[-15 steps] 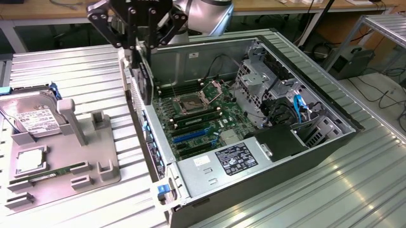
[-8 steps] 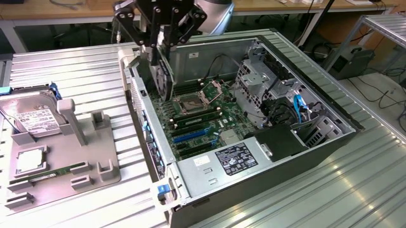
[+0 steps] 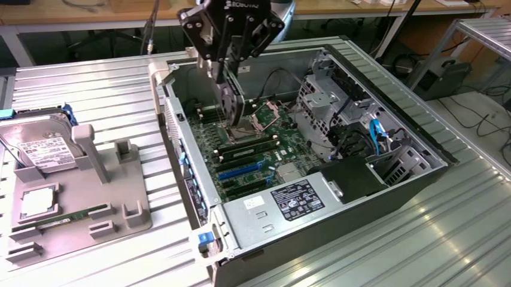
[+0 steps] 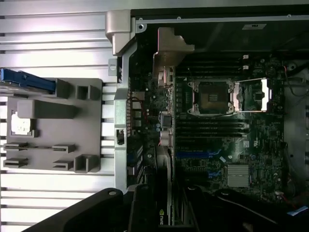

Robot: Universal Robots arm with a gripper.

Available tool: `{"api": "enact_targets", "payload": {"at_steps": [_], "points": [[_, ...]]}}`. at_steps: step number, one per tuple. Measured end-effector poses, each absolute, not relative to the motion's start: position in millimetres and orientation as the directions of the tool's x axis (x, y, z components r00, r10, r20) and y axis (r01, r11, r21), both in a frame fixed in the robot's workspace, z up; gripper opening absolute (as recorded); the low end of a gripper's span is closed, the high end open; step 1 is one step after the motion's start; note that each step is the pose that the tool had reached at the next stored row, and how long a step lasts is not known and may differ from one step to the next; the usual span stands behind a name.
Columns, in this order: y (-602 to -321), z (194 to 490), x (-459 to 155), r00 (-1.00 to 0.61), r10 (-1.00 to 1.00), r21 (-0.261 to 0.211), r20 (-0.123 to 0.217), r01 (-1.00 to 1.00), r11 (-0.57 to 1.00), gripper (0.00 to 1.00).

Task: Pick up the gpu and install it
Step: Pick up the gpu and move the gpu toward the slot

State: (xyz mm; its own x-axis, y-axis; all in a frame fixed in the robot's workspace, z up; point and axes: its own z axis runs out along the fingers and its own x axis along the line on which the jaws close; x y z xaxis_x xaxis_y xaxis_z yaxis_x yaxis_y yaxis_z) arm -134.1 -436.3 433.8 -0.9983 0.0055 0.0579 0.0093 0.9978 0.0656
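Gripping the gpu [image 3: 231, 104] by its top edge, the claw [image 3: 227, 70] is dangling it over the board [image 3: 276, 140] in the open case [image 3: 375, 95]. Slots [image 3: 239, 173] are lying at the card's 6 o'clock. Probably worth squaring the card's edge to a slot and lowering slowly.

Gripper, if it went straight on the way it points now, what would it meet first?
Probably the motherboard near the processor socket, met by the lower edge of the gpu that the gripper holds; depth is hard to judge.
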Motion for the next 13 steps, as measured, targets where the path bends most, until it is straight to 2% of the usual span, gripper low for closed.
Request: {"api": "enact_targets", "payload": {"at_steps": [13], "points": [[-438,410,-74,-0.998,0.005,0.066,0.058,0.009,0.998,0.26]]}}
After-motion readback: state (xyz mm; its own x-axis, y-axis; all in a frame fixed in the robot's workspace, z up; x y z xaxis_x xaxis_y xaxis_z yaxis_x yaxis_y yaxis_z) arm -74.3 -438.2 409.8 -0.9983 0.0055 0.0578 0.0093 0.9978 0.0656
